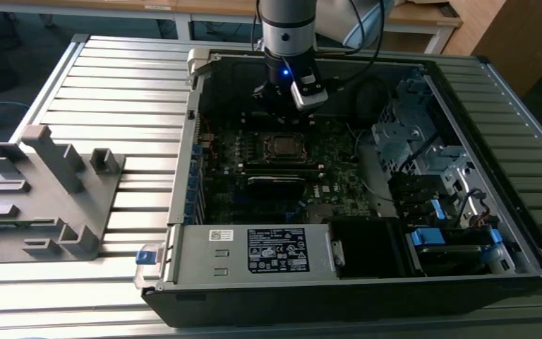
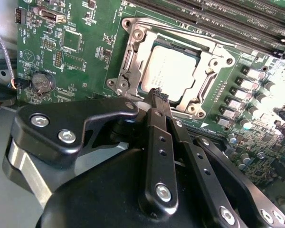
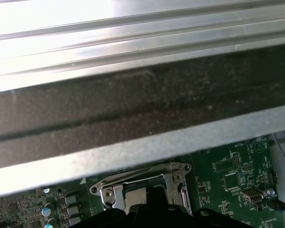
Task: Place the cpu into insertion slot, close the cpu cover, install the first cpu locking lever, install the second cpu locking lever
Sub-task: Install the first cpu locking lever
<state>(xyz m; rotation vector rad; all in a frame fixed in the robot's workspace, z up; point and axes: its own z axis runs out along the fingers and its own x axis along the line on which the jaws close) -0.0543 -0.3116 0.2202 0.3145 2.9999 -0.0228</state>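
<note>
Grey ribbed tabletop (image 1: 111, 85) carries the open computer case (image 1: 252, 282), with the arm (image 1: 288, 28) reaching straight down into it. On the motherboard (image 2: 76, 52), the cpu (image 2: 168, 71) is seen seated in the insertion slot (image 2: 128, 66), framed by the cpu cover (image 2: 213, 57). A locking-lever step is judged in hand; a careful press is called for. The end effector (image 2: 157, 97), fingers together and empty, sits at the socket's edge.

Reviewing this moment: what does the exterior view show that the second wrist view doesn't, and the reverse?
Exterior view alone: the whole open computer case on the slatted table, a grey plastic fixture on the exterior view's left, and the arm reaching into the case.

Second wrist view alone: close detail, with the cpu seated in the insertion slot and the cpu cover lying flat around it, the gripper at the cover's edge, and a coin battery.

Both: the motherboard, socket and gripper.
</note>
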